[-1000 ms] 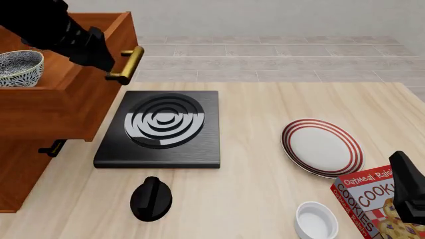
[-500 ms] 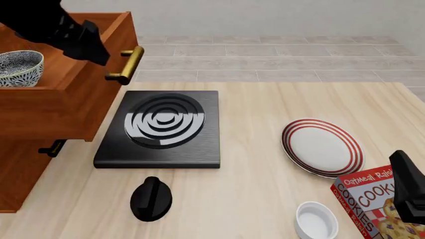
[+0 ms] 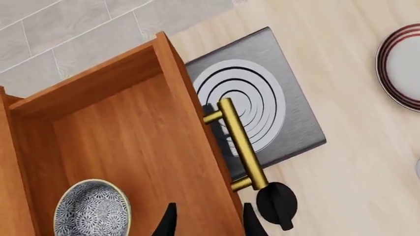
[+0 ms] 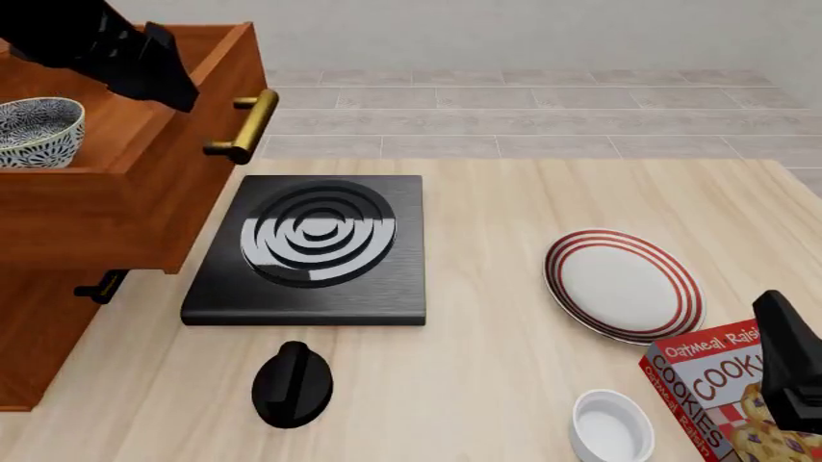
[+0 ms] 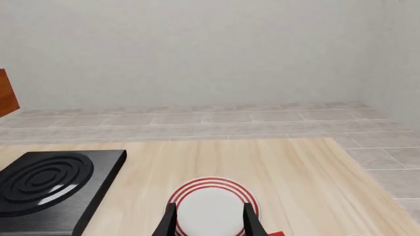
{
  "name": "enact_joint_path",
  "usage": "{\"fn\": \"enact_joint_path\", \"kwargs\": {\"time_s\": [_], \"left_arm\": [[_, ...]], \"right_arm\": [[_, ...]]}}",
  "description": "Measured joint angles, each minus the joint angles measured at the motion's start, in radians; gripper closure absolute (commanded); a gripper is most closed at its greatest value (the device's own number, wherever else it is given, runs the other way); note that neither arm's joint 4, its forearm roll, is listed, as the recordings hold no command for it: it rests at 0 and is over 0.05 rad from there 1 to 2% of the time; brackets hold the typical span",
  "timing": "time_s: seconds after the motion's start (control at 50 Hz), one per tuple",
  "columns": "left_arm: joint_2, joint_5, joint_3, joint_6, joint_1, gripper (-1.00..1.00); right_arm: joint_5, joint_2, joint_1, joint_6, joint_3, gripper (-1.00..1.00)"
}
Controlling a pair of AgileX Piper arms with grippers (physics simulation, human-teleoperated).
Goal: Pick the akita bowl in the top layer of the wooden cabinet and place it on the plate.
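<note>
Inside the pulled-out top drawer (image 4: 129, 183) of the cabinet (image 4: 52, 327), the bowl (image 4: 38, 132) sits on the drawer floor, untouched. The left gripper (image 3: 208, 221) hangs above the drawer's front wall, jaws apart and empty; the bowl (image 3: 92, 209) lies just beside them, outside the gap. The plate (image 4: 623, 284) rests bare on the surface, well apart from the cabinet, with the stove (image 4: 311, 248) between. The right gripper (image 5: 208, 223) points toward the plate (image 5: 211, 206), jaws apart, holding nothing.
</note>
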Motion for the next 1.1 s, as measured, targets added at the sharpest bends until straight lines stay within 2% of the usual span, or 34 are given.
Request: {"fn": "enact_joint_path", "kwargs": {"time_s": [0.48,1.1], "left_arm": [[0.005,0.0,-0.018,0.014,0.073,-1.0],[0.014,0.0,-0.006,0.073,0.208,-1.0]], "right_arm": [[-0.001,0.001,0.001,-0.001,0.0,-1.0],[0.001,0.0,0.003,-0.001,0.001,-1.0]]}}
